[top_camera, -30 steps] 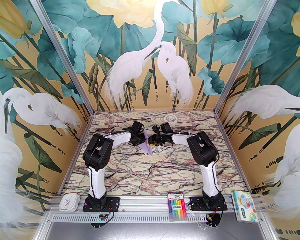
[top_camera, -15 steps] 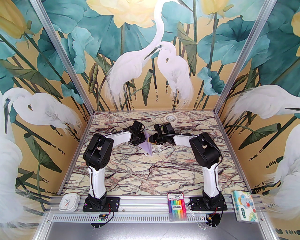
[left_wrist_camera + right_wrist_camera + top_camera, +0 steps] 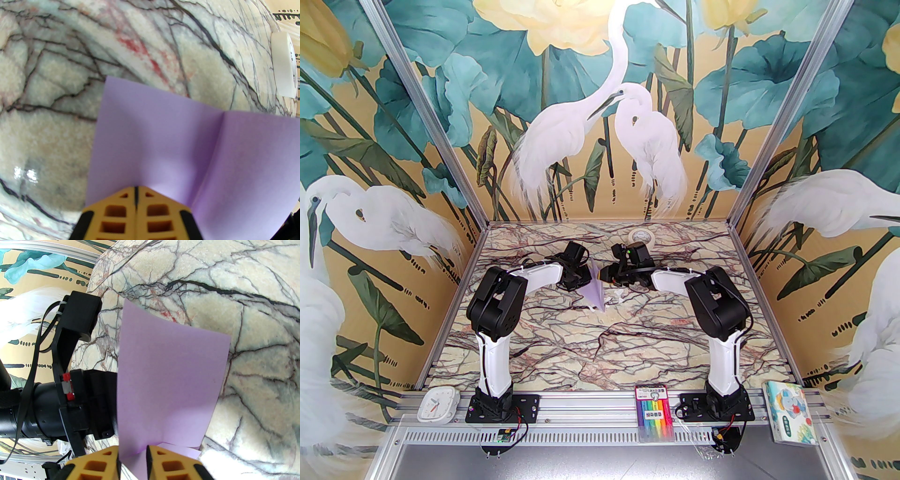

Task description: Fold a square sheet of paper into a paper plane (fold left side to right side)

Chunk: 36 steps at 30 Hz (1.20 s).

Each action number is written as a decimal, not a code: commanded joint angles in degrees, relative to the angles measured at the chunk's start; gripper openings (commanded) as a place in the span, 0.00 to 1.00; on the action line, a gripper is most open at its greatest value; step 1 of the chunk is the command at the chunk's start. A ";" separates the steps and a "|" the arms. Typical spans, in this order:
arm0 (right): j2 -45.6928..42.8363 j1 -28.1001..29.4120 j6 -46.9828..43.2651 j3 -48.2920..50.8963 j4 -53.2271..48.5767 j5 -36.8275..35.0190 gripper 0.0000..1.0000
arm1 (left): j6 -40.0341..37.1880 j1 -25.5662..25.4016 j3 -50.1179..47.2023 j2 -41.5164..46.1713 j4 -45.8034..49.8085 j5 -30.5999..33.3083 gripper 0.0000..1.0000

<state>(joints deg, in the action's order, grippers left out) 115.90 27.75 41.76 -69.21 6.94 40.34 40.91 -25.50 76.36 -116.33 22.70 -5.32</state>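
While you look down from the top camera, the marble-patterned surface (image 3: 600, 347) covers the floor of the booth, and your two arms reach in over it from the near rail. Your left arm (image 3: 497, 300) bends in from the left and your right arm (image 3: 717, 309) from the right, and their wrists meet face to face over the far middle of the surface.

On the rail by the bases you have a tissue pack (image 3: 790, 412) at the right end, a pack of coloured markers (image 3: 655, 412) between the bases, and a small white clock (image 3: 437, 404) at the left end.

Between the wrists is the lavender paper (image 3: 595, 293). It is folded, its far part raised between the two end effectors and its pointed tip slanting down toward you. A white roll of tape (image 3: 641, 236) lies flat near the far edge, behind the right wrist and apart from the paper.

From the left wrist camera, your left end effector (image 3: 136, 189) has its yellow fingers pressed together, pinching the edge of the paper. The sheet spreads out beyond the tips, with a crease to their right.

From the right wrist camera, your right end effector (image 3: 133, 448) has its fingers a little apart, with the paper running down into the gap. You cannot tell whether the pads press on it.
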 commanded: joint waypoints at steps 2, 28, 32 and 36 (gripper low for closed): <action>-2.63 -0.17 -0.02 1.27 0.44 -1.41 0.25 | 0.33 -0.08 0.20 -2.52 2.22 -0.57 0.03; 4.91 -1.26 -0.19 -3.92 1.17 7.06 0.00 | -0.19 -0.08 0.28 -2.49 2.24 -0.70 0.03; 5.78 -1.86 -0.32 -3.56 1.52 7.32 0.00 | -0.30 -0.08 0.20 -2.42 2.37 -0.40 0.03; 7.00 -2.39 -0.80 -3.77 1.31 8.11 0.00 | -0.47 -0.13 0.21 -2.45 2.35 -0.41 0.03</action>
<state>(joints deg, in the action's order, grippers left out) 121.12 25.85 41.78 -71.75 7.62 46.76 40.86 -25.50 76.40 -116.36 22.70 -5.34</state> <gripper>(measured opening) 0.039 0.030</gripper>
